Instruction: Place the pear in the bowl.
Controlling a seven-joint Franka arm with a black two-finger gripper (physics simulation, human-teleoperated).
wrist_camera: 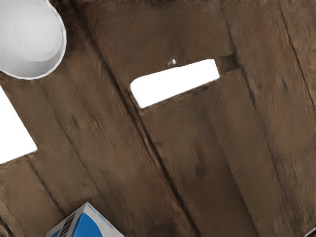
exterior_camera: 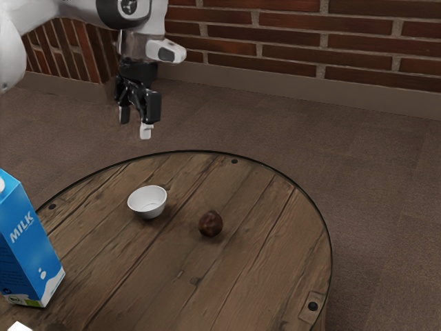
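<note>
One off-centre nudge could send that rounded, dark brown pear (exterior_camera: pixel 211 225) rolling for the edge of the round wooden tabletop (exterior_camera: pixel 269 255), where it sits beside the small white bowl (exterior_camera: pixel 147 203), and up goes the black two-finger gripper (exterior_camera: pixel 140 116), fingers apart, gripping and touching nothing!

Place: you have an indoor room in front of you, homelike in look, though you cannot tell a home from a café or lounge
Walls: you see red-brown brick on the far wall (exterior_camera: pixel 296 34) and on the side wall (exterior_camera: pixel 65 58), meeting in a corner
Skirting: a plain brownish band (exterior_camera: pixel 275 84) runs along the foot of the brick for you
Floor: brown, carpet-like covering (exterior_camera: pixel 386 158)
Table: your round, worn plank top (exterior_camera: pixel 269 269) suits a dining spot
Tableware: a white bowl (exterior_camera: pixel 147 201)
Groceries: your blue milk carton (exterior_camera: pixel 27 241)
</note>
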